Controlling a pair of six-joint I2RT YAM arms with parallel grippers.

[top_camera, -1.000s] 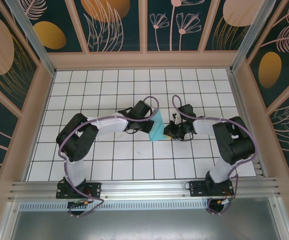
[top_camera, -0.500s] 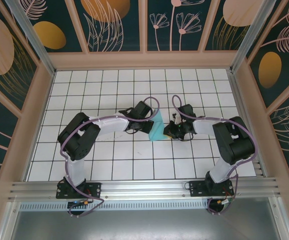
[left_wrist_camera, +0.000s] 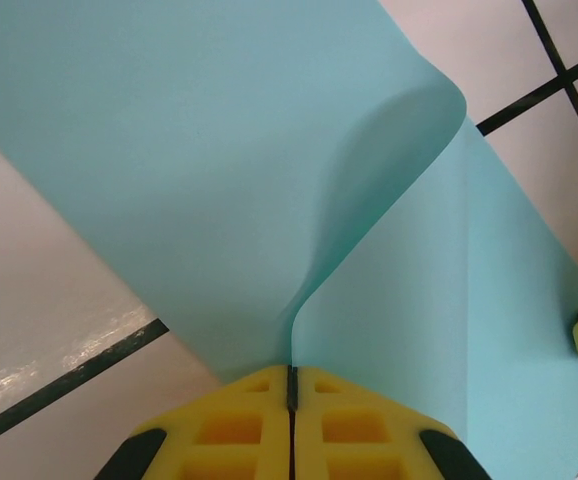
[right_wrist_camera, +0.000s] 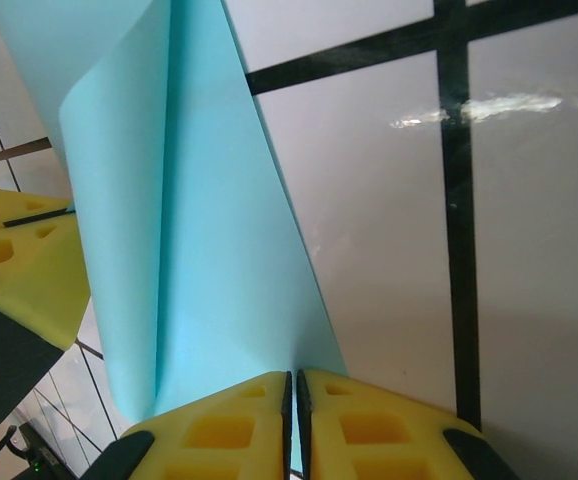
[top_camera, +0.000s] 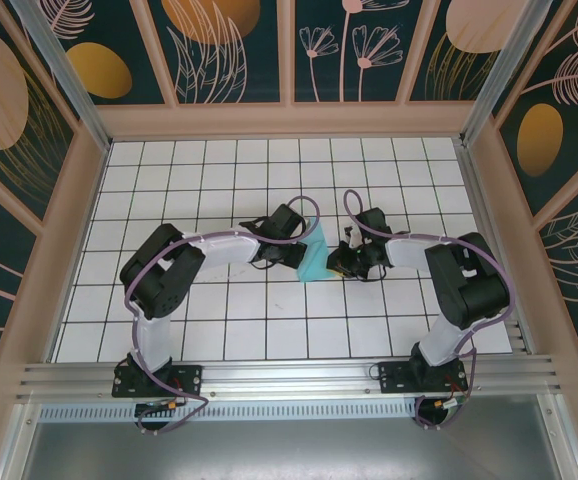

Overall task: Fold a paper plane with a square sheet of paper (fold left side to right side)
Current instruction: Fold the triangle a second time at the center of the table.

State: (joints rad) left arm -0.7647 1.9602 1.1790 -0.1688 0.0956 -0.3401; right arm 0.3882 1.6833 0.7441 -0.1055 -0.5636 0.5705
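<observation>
The square sheet of paper [top_camera: 314, 262] is light turquoise and lies mid-table between the two arms, its left side curled up and over toward the right. My left gripper [top_camera: 307, 246] is shut on the raised edge of the sheet [left_wrist_camera: 169, 150], which runs straight into the closed yellow jaws [left_wrist_camera: 291, 378]. My right gripper [top_camera: 336, 262] comes from the right and is slightly open over the sheet's [right_wrist_camera: 209, 250] near edge, with a sliver of paper showing between its jaws [right_wrist_camera: 294, 385]. The left gripper's yellow fingers [right_wrist_camera: 19, 260] sit just past the curl. A paper plane is out of view.
The white table with a black grid [top_camera: 219, 320] is ringed by a wooden frame [top_camera: 289, 120] and patterned walls. Both arm bases stand on the metal rail [top_camera: 289, 378] at the near edge. The forearms almost meet over the middle.
The left arm's elbow has edged to the right and its wrist has crept closer to the paper. The right arm and the sheet hold almost still.
</observation>
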